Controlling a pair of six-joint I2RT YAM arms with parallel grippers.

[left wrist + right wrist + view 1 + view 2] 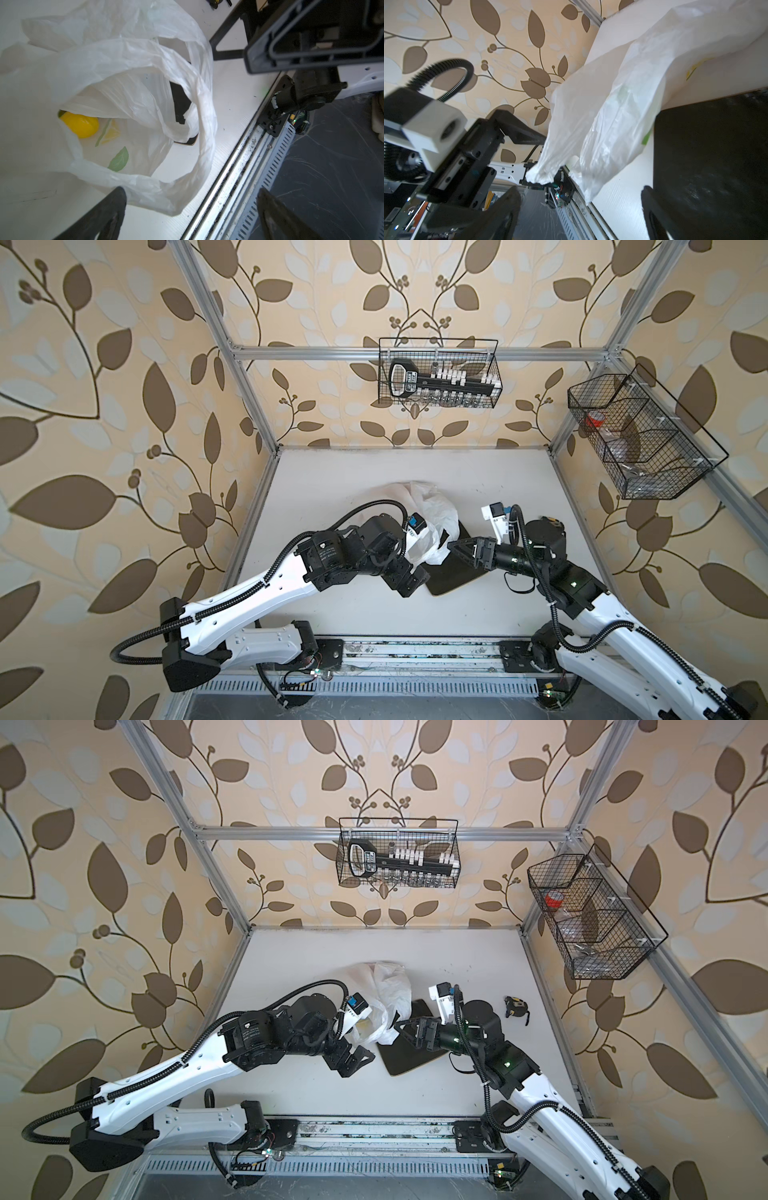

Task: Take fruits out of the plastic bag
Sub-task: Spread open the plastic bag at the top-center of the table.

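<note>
Around the middle of the white table (457,952): thin, crinkly, translucent white plastic bag (424,506), closed end toward the far edge, mouth gaping toward the front edge, one side lapping over a black rounded-rectangle tray (415,1058). Long axis of the bag roughly far-to-front.

Inside the mouth, in the left wrist view: one glossy yellow lemon-like toy fruit (80,124), half tucked under a fold of film. No other fruit to be seen, and none lying out on the table.

Left gripper (192,190) hovering just at the front lip of the mouth, jaws spread wide and empty. From it, the lemon just toward the far edge, deeper in the bag, apparently off the jaws' line.

Right gripper (581,188) over the tray, beside the bag's loop handles, jaws likewise spread, closed on nothing.

Nearer to the lemon, by the look of it: the left arm. Probably needed: turning toward the far edge and reaching in along the bag's axis. Likely snag: loose film.
</note>
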